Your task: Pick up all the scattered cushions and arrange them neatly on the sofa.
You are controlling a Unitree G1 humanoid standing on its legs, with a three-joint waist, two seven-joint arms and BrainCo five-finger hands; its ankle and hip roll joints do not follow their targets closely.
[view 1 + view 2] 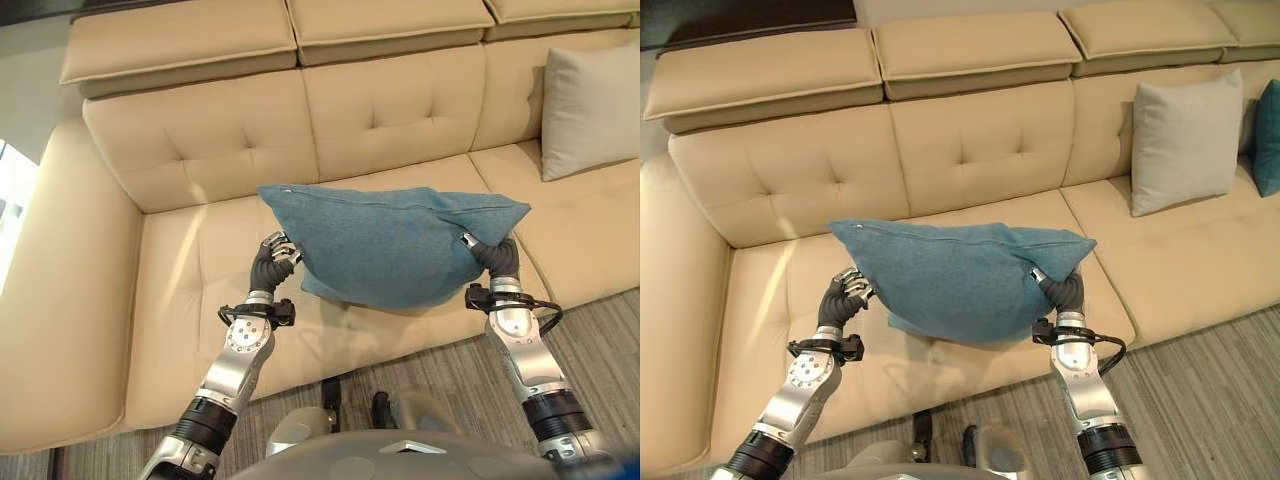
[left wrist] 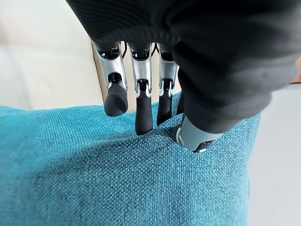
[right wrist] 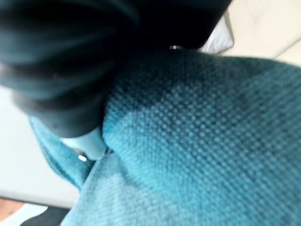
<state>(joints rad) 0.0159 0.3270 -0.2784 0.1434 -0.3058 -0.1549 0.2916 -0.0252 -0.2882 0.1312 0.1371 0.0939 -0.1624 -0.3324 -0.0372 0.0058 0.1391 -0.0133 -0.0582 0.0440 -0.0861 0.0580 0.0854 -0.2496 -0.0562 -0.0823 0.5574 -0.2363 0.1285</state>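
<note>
On the sofa [image 1: 770,330] two cushions already stand against the backrest at my right: a grey cushion [image 1: 1185,140] leaning upright, and just beside it the edge of another teal cushion [image 1: 1268,135]. I judge these as placed. The blue cushion [image 1: 960,275] that I carry is not yet down; I hold it between both hands above the seat, in front of the middle of the backrest, so this one remains to be set. Whether more cushions lie on the floor, I cannot tell from here.

My left hand [image 1: 276,256] is at the cushion's left side, the wrist bent upward. In the left wrist view the fingers [image 2: 143,113] are curled, with tips resting on the cloth and the thumb pressing into it, so it grips the cushion's edge between fingers and thumb. My right hand [image 1: 497,256] is at the right corner. The fabric bunches around it and hides the fingers, so I cannot tell how they close.
</note>
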